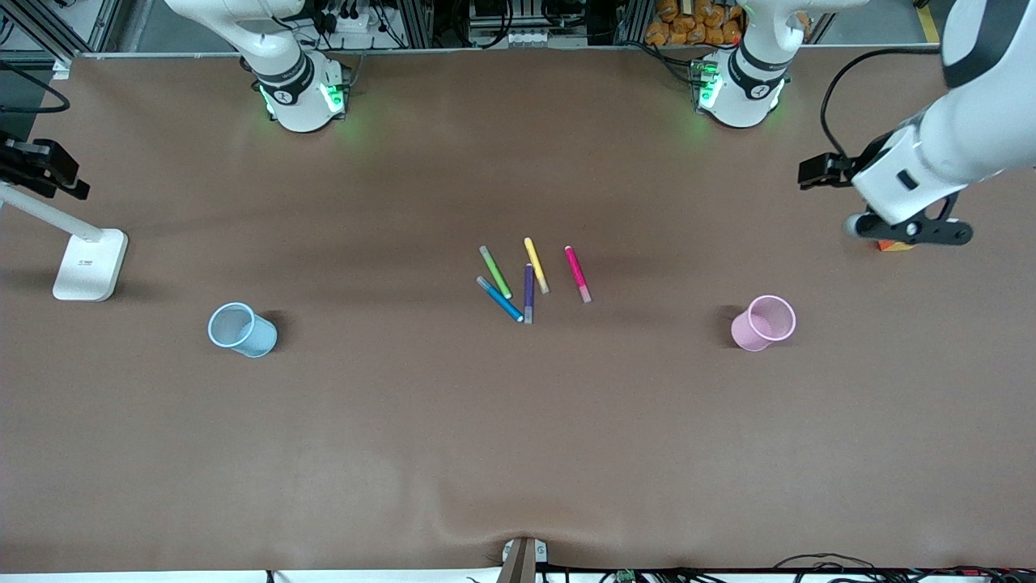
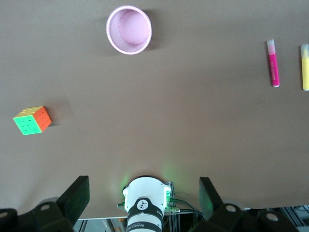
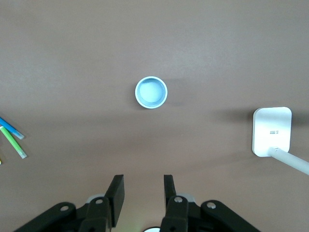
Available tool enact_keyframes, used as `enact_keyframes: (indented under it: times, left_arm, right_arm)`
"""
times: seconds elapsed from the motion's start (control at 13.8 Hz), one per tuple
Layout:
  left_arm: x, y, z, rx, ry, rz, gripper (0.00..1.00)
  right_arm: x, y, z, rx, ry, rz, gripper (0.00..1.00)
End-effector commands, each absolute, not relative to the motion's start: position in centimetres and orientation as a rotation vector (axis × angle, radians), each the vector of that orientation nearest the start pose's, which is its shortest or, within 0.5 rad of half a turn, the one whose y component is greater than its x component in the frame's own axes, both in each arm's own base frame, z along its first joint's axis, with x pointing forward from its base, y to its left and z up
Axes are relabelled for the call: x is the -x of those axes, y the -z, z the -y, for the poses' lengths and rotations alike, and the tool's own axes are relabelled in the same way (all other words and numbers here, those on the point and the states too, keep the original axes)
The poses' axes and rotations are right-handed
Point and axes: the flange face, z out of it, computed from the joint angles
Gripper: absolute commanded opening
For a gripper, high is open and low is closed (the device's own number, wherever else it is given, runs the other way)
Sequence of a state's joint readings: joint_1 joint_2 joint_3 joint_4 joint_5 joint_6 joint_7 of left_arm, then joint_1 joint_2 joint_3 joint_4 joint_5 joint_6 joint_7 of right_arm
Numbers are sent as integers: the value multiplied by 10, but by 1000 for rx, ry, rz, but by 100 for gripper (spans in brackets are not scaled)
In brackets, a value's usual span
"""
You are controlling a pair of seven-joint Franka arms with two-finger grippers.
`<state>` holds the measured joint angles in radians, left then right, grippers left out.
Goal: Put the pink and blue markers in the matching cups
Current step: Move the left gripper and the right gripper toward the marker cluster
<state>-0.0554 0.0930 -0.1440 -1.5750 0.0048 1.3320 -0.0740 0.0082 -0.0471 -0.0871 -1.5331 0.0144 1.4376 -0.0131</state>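
Note:
The pink marker point(image 1: 577, 274) and the blue marker point(image 1: 499, 299) lie flat mid-table among other markers. The pale pink cup point(image 1: 763, 322) stands toward the left arm's end, the pale blue cup point(image 1: 241, 329) toward the right arm's end. My left gripper point(image 1: 910, 232) hangs open and empty over the table's left-arm end; its wrist view shows the pink cup point(image 2: 147, 30) and pink marker point(image 2: 273, 64). My right gripper point(image 3: 143, 186) shows at the left edge of the front view. It hovers high over the blue cup point(image 3: 151, 92), jaws apart with nothing between them. The blue marker point(image 3: 11, 128) shows at that view's edge.
Green point(image 1: 495, 272), yellow point(image 1: 536, 265) and dark purple point(image 1: 528, 293) markers lie beside the two task markers. A colourful puzzle cube point(image 2: 32, 120) sits under the left gripper. A white lamp base point(image 1: 91, 263) stands at the right arm's end of the table.

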Motion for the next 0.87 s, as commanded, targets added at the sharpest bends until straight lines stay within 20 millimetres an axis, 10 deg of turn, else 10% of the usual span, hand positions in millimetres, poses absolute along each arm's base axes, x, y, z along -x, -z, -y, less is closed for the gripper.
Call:
enact_keyframes:
  times: [0.0,0.36,0.58,0.8]
  left_arm:
    - [-546,-536,124,3064,-598,-226,100]
    - [-542,-530,142,3059,-633,-267,100]
    - [-542,-530,144,3070,-638,-274,100]
    - [-545,-523,144,3075,-662,-273,100]
  right_arm:
    - [-519,-659,41,3120,-73,-98,99]
    - [-519,-659,41,3120,-73,-91,100]
    - [-519,-659,42,3120,-73,-93,38]
    - [-520,-657,41,3120,-78,-91,36]
